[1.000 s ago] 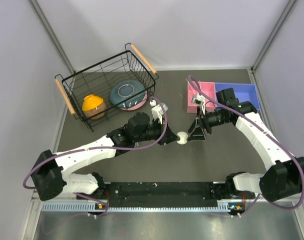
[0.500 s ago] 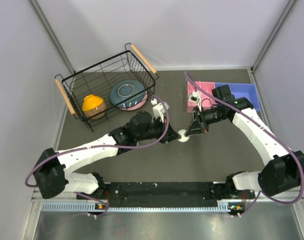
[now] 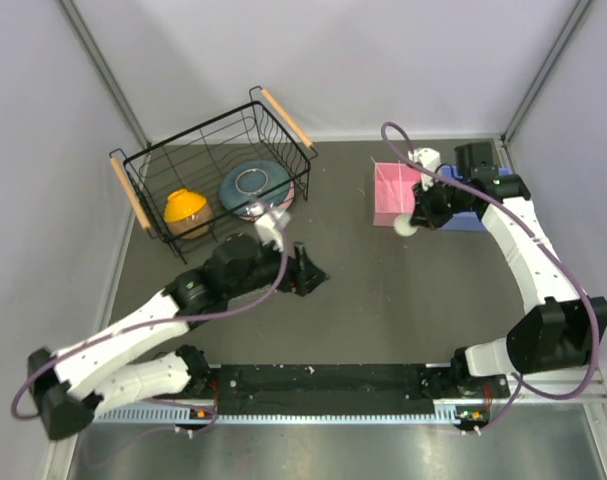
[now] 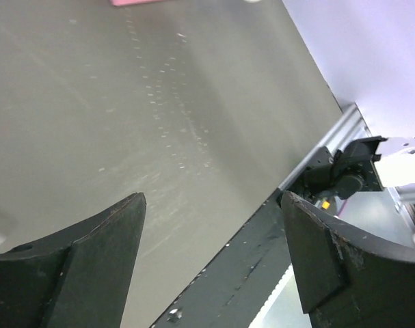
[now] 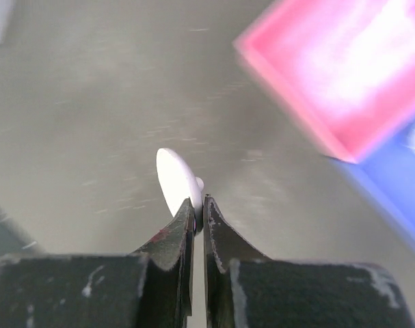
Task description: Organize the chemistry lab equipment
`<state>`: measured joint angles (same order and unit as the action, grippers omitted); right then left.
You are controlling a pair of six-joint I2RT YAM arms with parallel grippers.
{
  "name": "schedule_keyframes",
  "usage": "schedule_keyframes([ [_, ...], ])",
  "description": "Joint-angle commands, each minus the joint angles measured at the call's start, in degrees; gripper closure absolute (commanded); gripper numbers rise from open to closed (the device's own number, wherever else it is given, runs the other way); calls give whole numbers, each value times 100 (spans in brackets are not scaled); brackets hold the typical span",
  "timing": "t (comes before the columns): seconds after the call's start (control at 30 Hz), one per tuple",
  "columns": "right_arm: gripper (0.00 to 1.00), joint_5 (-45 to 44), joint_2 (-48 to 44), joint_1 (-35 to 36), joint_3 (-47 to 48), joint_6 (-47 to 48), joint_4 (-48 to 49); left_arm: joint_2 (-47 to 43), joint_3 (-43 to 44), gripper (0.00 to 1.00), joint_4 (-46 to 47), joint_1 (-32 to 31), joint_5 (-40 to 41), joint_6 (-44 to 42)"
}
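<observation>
Dark table (image 3: 383,305): white cup (image 5: 173,174) is pinched by rim in right gripper (image 5: 198,205), held just beside pink bin (image 3: 391,190), not yet deposited. Left gripper (image 4: 210,253) is spread wide, nothing held. Remaining lab pieces are not seen.

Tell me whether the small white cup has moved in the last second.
Yes. The white cup, pinched by the right gripper, went from mid-table up and right to the pink tray's near edge.
</observation>
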<state>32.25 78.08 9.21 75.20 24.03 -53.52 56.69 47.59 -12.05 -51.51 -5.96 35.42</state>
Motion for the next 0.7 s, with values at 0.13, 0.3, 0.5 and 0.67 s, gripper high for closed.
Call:
schedule_keyframes([
  [0.13, 100, -3943, 1471, -429, 1477, 857, 1370, -2158, -1041, 14, -1597, 141, 903, 104],
  [0.3, 100, -4569, 2885, -745, 2472, 1007, 1221, -3091, -1498, 14, -1861, 141, 947, 439],
  [0.5, 100, -4456, 3424, -1201, 2842, 858, 669, -3567, -1481, 14, -2327, 141, 1158, 475],
  [0.67, 100, -3797, 3415, -1404, 2597, 823, 193, -3498, -1385, 13, -2407, 141, 1228, 343],
])
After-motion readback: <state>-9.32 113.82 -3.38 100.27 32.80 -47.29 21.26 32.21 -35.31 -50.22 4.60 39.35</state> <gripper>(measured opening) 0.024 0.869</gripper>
